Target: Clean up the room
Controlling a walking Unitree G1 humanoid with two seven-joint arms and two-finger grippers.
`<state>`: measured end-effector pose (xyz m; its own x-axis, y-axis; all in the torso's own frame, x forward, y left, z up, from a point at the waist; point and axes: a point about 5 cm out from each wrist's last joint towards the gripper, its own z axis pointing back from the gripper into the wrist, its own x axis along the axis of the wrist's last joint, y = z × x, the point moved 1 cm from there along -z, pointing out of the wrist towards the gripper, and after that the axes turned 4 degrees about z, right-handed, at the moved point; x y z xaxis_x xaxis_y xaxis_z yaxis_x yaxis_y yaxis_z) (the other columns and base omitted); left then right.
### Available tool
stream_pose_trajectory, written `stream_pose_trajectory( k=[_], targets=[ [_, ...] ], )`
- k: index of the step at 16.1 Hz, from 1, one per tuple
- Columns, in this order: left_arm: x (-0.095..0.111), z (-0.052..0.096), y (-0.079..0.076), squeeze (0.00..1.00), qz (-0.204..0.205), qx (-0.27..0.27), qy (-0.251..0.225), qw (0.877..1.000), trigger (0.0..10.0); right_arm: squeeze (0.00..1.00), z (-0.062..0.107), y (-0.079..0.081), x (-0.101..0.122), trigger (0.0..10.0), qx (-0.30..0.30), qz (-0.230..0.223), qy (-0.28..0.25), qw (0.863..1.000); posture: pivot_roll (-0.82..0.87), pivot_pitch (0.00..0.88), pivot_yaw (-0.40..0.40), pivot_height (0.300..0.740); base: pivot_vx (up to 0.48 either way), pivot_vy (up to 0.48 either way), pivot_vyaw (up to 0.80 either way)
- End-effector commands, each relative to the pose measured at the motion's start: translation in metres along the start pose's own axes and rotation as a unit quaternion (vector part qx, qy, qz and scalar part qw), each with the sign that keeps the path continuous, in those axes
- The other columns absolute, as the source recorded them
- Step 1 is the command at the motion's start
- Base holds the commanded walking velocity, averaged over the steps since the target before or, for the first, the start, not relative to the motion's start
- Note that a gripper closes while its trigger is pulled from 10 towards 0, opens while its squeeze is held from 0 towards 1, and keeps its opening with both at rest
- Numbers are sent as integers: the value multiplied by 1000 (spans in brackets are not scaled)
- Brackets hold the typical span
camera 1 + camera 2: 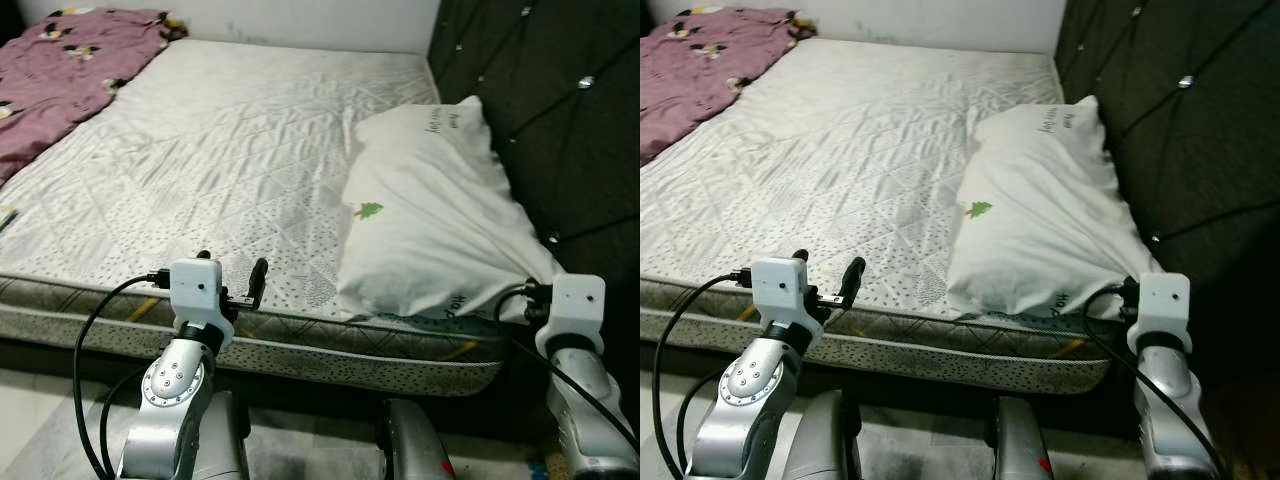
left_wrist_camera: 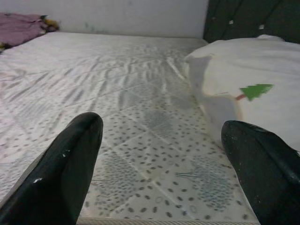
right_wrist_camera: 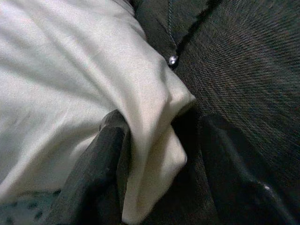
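pillow [image 1: 430, 215]: white, green tree print, lies on mattress [image 1: 220, 150] at near right corner, against dark tufted headboard [image 1: 560, 120]; near corner hangs toward mattress edge
right end effector [image 3: 159, 154]: at pillow's near corner, fingers apart, corner fabric sits between them, one finger [image 3: 101, 164] touching cloth, not clamped
left end effector [image 2: 159, 159]: open, empty, hovers over mattress front edge, beside pillow, not touching it
blanket [image 1: 70, 70]: purple, crumpled at far left of bed
step: likely grasping pillow corner to straighten it
next: close right fingers on the corner; risk of thin fabric slipping out
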<state>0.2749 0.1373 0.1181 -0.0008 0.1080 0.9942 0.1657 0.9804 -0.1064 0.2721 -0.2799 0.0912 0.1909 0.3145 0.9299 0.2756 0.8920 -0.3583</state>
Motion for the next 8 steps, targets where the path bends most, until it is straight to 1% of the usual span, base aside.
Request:
stream_pose_trajectory(
  k=[1,2,3,4,5,7,8],
  targets=[
    [-2,2,2,0,-6,0,3,1000,10000,1000,4,-2,1,10000,10,10,-5,1000,-26,0,-29,548,0,0,0],
    [-2,2,2,0,-6,-1,4,1000,10000,1000,9,-2,0,10000,16,15,-6,1000,-27,0,-28,548,0,0,0],
    [-3,2,1,0,-6,-6,5,1000,10000,1000,17,-1,2,10000,27,34,-19,999,-33,0,-26,548,0,0,0],
    [-3,2,0,0,-6,-8,6,1000,10000,1000,22,-2,7,10000,30,48,-36,998,-37,0,-22,548,0,0,0],
    [-3,2,-1,0,-6,-11,6,1000,10000,1000,22,0,22,10000,33,58,-75,995,-39,0,-20,548,0,0,0],
    [-4,2,-4,0,-5,-16,8,1000,10000,1000,13,12,50,10000,45,55,-138,988,-35,0,-18,548,0,0,0],
    [-3,1,-4,0,-5,-17,6,1000,10000,1000,1,27,72,10000,58,37,-171,983,-23,0,-20,548,0,0,0]
  ],
)
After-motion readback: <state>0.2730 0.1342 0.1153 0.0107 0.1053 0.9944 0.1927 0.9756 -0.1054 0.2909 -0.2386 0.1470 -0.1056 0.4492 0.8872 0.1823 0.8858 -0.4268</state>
